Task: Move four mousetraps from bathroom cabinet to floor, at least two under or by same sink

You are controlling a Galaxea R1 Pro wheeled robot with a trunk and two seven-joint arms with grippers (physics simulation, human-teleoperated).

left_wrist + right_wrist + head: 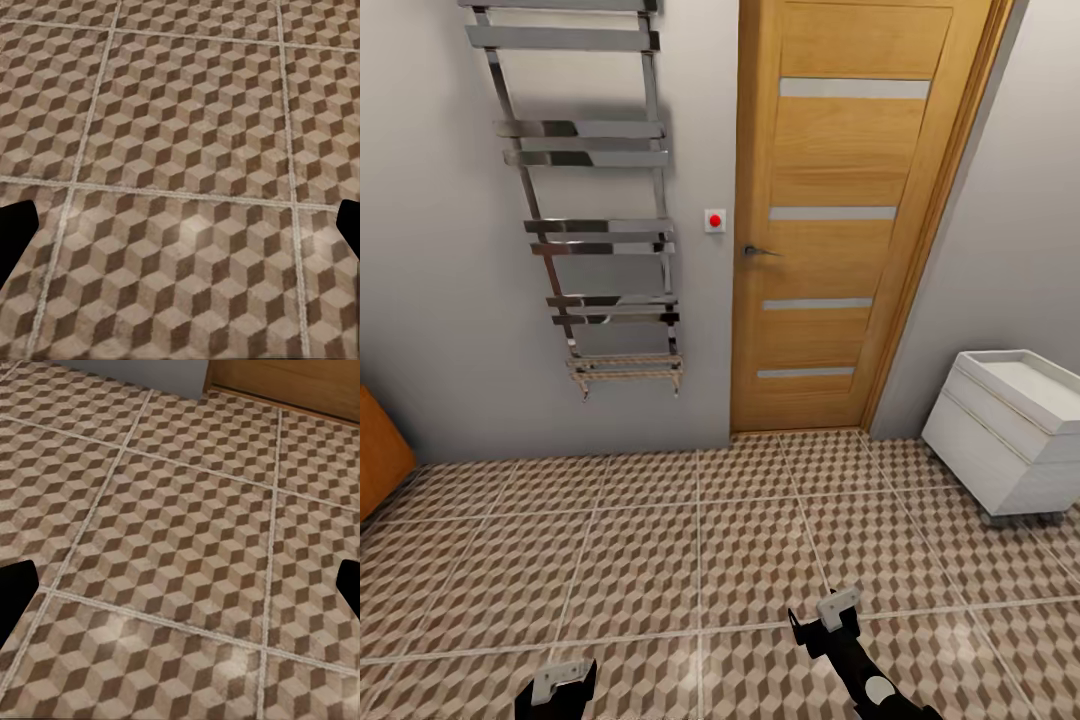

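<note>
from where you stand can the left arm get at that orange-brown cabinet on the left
Probably not yet. The left claw hangs low over the bathroom floor near the robot, while just a corner of the cabinet shows at the far left edge, several tiles away. Nothing blocks the way; the base likely needs to turn and roll closer.

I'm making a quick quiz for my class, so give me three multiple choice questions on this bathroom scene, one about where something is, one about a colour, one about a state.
1. Where is the white drawer unit?
A. right of the door
B. left of the towel rail
C. under the rail

2. What colour is the wall button?
A. green
B. red
C. blue

3. The wooden door is
A. wide open
B. missing
C. closed

Answers: 1 A, it stands past the door's right frame. 2 B, a red spot on a white plate. 3 C, the leaf sits flush in its frame.
</note>
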